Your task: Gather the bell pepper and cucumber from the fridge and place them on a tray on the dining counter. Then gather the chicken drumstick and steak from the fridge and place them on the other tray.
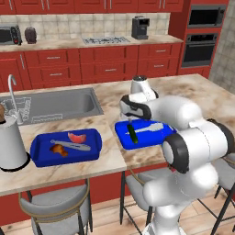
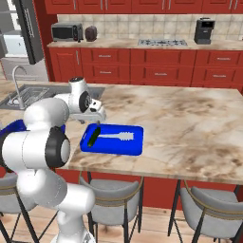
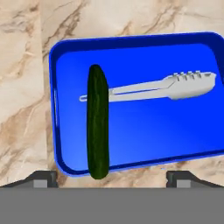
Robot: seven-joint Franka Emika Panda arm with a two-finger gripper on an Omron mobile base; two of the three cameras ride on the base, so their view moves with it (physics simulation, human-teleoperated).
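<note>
A dark green cucumber [image 3: 97,120] lies in the right-hand blue tray [image 3: 144,140] on the dining counter [image 1: 110,156], next to silver tongs [image 3: 166,89]. My gripper [image 3: 113,178] hovers just above that tray, open, with nothing between its fingers. From the base, the cucumber [image 1: 132,133] sits at the tray's left end, under my hand [image 2: 97,122]. The left blue tray [image 1: 41,158] holds the pink steak [image 1: 76,137], the brown chicken drumstick [image 1: 58,149] and another pair of tongs. The bell pepper is out of view.
A steel sink [image 1: 55,103] with a faucet [image 1: 13,92] lies behind the left tray. A white canister [image 1: 11,144] stands at the counter's left. Grey stools [image 1: 55,206] line the near edge. The fridge [image 2: 12,45] shows at the far left, door open.
</note>
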